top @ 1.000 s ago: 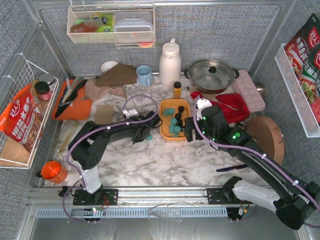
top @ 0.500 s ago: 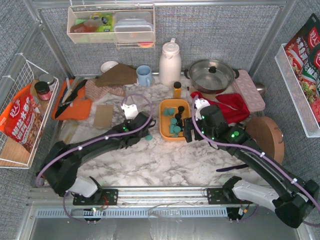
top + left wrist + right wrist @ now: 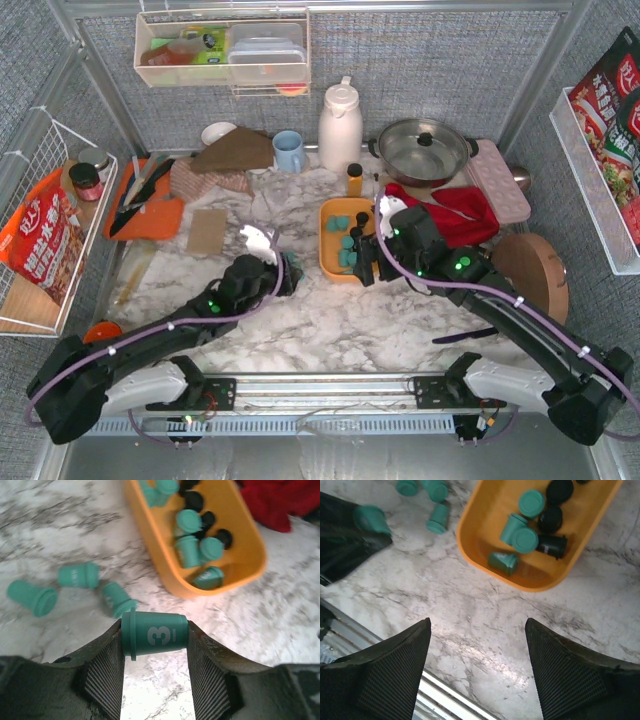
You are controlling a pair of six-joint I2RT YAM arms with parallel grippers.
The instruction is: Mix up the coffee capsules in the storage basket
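While around capsule (image 3: 155, 636), left gripper (image 3: 155, 628) now raised

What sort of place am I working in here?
Probably a mock kitchen counter inside a walled test cell: marble-look worktop, lidded pot, white thermos jug, wire rack of snack packets.
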